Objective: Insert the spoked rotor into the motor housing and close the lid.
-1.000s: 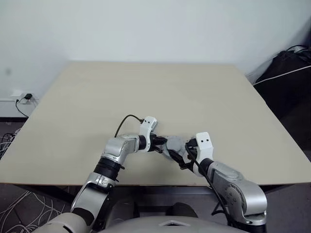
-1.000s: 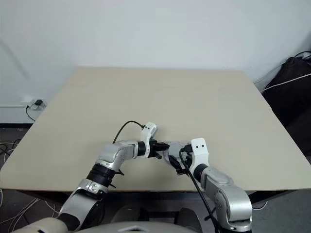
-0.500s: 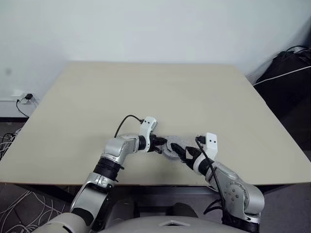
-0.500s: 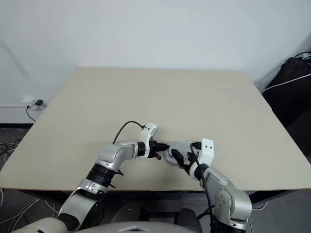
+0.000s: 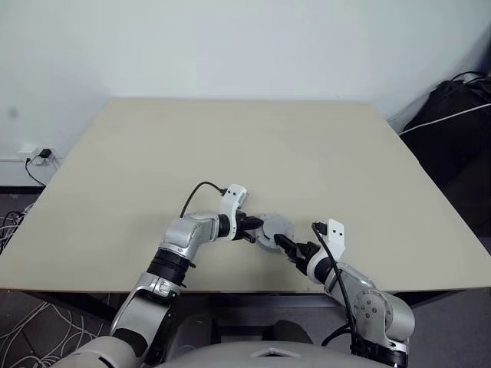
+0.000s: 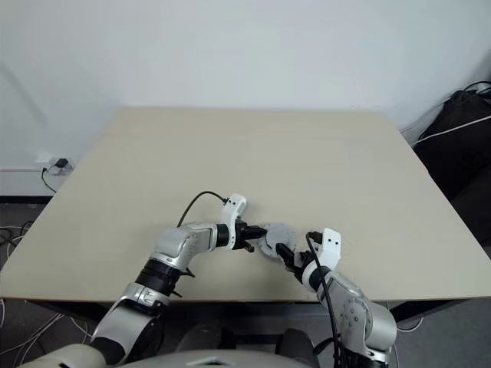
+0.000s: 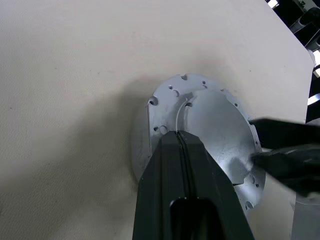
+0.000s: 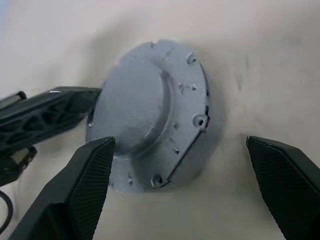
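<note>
The lid (image 8: pixel 150 112) lies smooth face up near the table (image 5: pixel 230 146) front edge. The left gripper (image 7: pixel 181 137), fingers pressed together, rests on it. The right gripper (image 8: pixel 180 175) stands spread, at the lid's right edge; the head views leave that spread unclear.

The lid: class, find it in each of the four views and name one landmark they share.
Left eye view: lid, low centre, between both grippers.
Right eye view: low centre.
Left wrist view: centre, past the shut left gripper.
Right wrist view: centre, past the open right gripper's fingers.
Shared landmark: the beige table.
</note>
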Motion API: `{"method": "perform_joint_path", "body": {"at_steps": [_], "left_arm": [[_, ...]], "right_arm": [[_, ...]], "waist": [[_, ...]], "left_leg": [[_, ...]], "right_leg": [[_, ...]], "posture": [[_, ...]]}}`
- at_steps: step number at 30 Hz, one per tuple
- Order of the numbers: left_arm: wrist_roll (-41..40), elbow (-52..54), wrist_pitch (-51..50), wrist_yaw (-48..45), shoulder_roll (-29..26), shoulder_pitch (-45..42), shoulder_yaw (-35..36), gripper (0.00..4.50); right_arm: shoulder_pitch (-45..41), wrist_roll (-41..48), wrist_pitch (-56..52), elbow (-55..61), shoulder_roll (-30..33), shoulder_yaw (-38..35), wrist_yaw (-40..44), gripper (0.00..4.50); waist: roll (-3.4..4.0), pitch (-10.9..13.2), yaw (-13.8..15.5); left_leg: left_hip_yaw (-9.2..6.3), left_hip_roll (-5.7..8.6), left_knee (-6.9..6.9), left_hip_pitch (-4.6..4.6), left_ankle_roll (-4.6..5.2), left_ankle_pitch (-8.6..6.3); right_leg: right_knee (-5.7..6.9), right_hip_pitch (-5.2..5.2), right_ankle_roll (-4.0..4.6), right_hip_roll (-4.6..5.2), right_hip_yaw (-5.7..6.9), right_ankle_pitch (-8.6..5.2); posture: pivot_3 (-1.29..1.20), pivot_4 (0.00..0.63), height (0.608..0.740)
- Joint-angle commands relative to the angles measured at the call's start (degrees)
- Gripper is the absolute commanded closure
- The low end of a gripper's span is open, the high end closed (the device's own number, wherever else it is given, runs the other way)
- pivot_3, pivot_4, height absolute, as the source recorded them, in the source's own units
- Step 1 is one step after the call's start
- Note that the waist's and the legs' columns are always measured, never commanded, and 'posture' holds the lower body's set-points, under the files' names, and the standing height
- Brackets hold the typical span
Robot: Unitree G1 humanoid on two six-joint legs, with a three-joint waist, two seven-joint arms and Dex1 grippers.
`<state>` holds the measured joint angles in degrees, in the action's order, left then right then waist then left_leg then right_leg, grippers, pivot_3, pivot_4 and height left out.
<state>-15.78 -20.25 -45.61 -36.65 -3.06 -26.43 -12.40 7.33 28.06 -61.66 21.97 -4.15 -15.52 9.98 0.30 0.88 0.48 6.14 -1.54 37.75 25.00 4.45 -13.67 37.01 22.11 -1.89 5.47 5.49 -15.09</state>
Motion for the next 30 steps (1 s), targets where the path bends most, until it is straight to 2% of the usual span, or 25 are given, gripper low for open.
{"method": "perform_joint_path", "body": {"at_steps": [1, 12, 19, 30], "left_arm": [[0.0, 1.9, 0.1, -0.3, -0.1, -0.1, -0.4, 4.50], [0.0, 2.2, 0.1, -0.2, -0.1, 0.2, -0.5, 4.50], [0.0, 2.2, 0.0, -0.2, -0.3, 0.2, -0.4, 4.50], [0.2, 2.1, 0.0, -0.1, -0.5, 0.3, -0.3, 4.50]], "right_arm": [[-1.8, 2.7, 0.8, -1.4, -1.9, -1.0, -0.8, 0.03], [-6.1, 23.3, -4.5, -9.9, -6.1, -8.7, -1.4, 0.03], [-7.9, 26.9, -2.4, -17.4, -6.2, -8.2, -2.6, 0.03], [-6.9, 31.9, -7.7, -16.4, -3.6, -4.4, 1.3, 0.03]], "waist": [[0.00, 0.0, -0.1], [0.04, 0.0, -0.8], [0.07, 0.0, -1.7], [0.14, 0.0, -1.8]], "left_leg": [[0.00, 0.00, 0.01, -0.02, 0.00, 0.00], [0.00, -0.01, 0.01, -0.12, 0.02, -0.01], [0.01, -0.02, 0.02, -0.31, 0.02, -0.01], [0.01, -0.04, -0.01, -0.25, 0.01, 0.00]], "right_leg": [[0.00, -0.02, 0.00, 0.00, 0.00, 0.00], [0.03, -0.12, 0.02, 0.02, -0.02, 0.02], [0.07, -0.22, 0.08, -0.02, -0.12, 0.11], [0.06, -0.09, 0.11, -0.07, -0.22, 0.21]], "posture": [[0.00, 0.000, 0.740], [0.00, 0.000, 0.740], [0.00, 0.000, 0.740], [0.00, 0.000, 0.740]]}}
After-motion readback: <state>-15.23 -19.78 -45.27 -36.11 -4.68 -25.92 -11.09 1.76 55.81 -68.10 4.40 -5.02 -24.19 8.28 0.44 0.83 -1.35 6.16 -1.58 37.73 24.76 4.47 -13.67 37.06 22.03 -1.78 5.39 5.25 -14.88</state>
